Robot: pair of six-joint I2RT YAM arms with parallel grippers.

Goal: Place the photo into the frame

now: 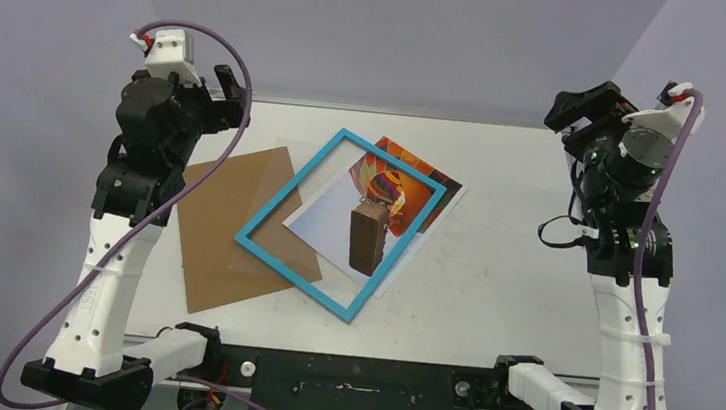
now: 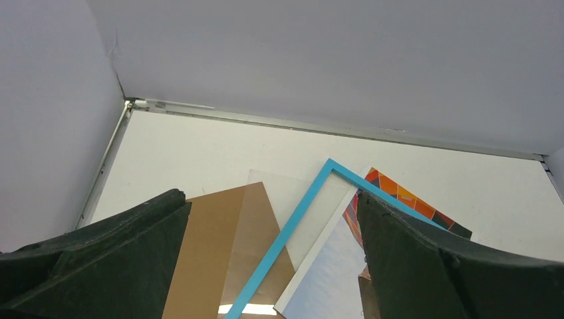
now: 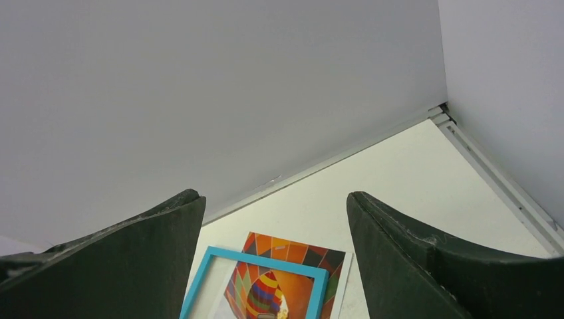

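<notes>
Two pincers aloft, left gripper (image 2: pixel 269 199) and right gripper (image 3: pixel 273 197) both spread and empty; balloon photo (image 1: pixel 411 206) lies askew under turquoise frame (image 1: pixel 289 187), corner poking past the frame's far-right side, so seating looks undone.

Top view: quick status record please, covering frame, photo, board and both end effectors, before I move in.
frame: flat on the table, skewed, blue side up, lying over the photo and part of the board
photo: picture up, under the frame, not squared to it; far corner and right edge stick out
board: flat, left of the photo
left end effector: open, empty, raised at far left
right end effector: open, empty, raised at far right
task: photo not yet seated in frame
</notes>
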